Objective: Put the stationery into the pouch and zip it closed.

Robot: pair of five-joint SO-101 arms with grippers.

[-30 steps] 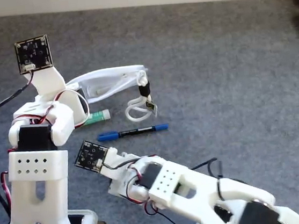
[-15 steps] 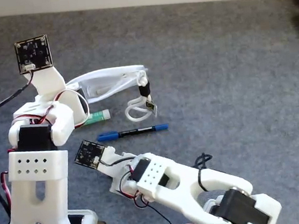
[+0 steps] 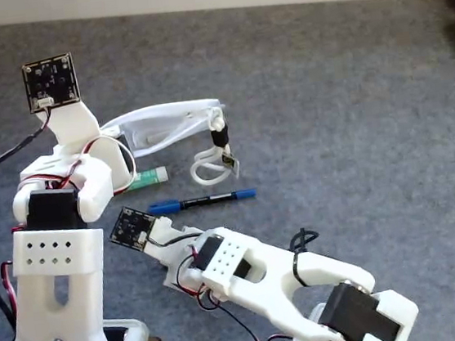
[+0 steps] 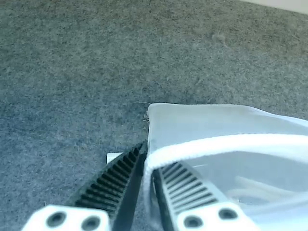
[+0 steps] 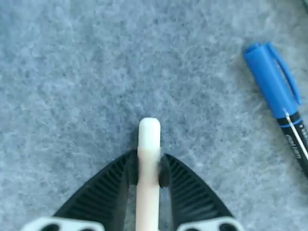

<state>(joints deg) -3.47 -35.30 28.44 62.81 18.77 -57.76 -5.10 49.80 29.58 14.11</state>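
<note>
- Left gripper [image 4: 147, 155] is pinched onto the rim of the pouch [image 4: 226, 137], with its ribbed jaws clamped on either side of the white edge at one corner.
- The pouch (see-through white, mouth open) lies on the grey surface [image 3: 354, 123], in the left half and toward the far edge. A looped white strap [image 3: 209, 169] with a black bit trails off its end.
- Right gripper [image 5: 148, 166] is closed around a thin white stick [image 5: 148, 132], which pokes out past the tips, low over the surface.
- Blue pen [image 3: 202, 200] lies flat just on the near side of the strap, apart from the pouch, with its cap toward the left edge. The cap is near the right gripper but not touching it.
- A green-and-white tube [image 3: 149, 177] sits between the pouch and the pen, half hidden behind the left arm.
</note>
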